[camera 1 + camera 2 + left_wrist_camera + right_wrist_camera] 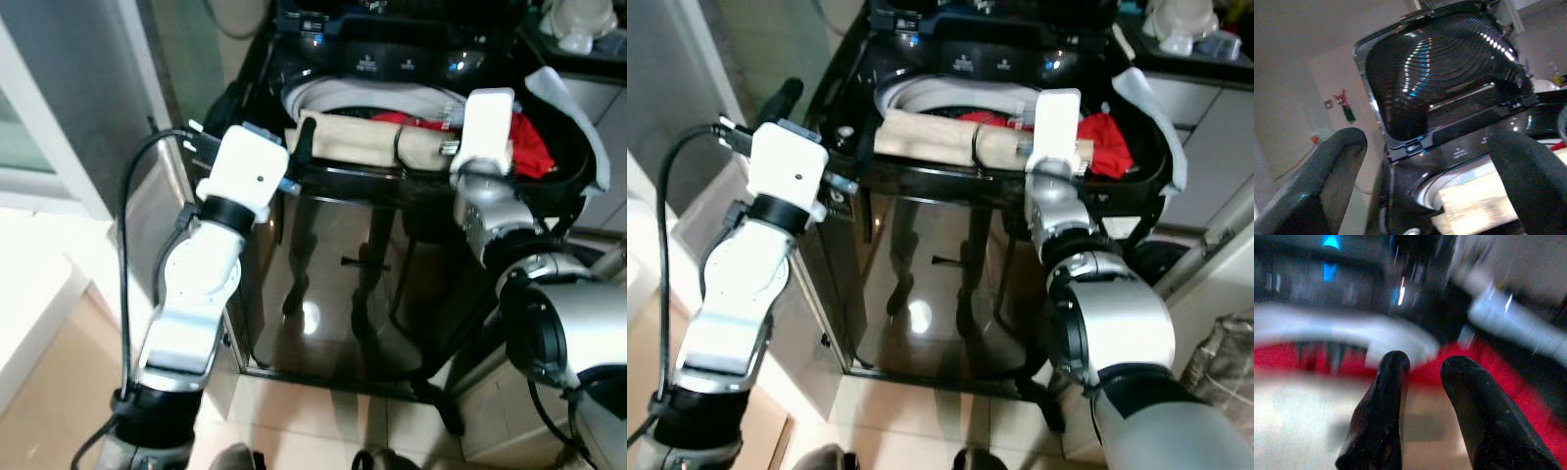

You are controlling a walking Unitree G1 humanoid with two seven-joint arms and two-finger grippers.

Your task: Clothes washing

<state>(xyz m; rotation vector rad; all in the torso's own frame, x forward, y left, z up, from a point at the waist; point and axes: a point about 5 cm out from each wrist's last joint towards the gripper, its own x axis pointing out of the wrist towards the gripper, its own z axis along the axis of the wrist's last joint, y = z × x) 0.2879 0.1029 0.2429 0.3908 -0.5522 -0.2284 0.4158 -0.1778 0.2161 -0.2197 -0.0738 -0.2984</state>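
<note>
A black top-loading washing machine (333,264) stands before me with its lid (1440,73) raised. A beige cloth (353,142) lies rolled across the front rim of the white tub, and a red garment (529,147) bunches at the tub's right side. My left gripper (1427,142) is at the machine's front left corner, open wide, with the end of the beige cloth (1479,208) just beyond one finger. My right gripper (1422,364) hovers over the right end of the beige cloth (1303,421), by the red garment (1508,382). Its fingers stand narrowly apart, with nothing between them.
The control panel (402,64) runs along the back of the machine. A white bag or sheet (563,98) hangs over the right rim. A counter with white items (578,24) is at the back right. A door frame (59,147) borders the left, above the tiled floor (323,411).
</note>
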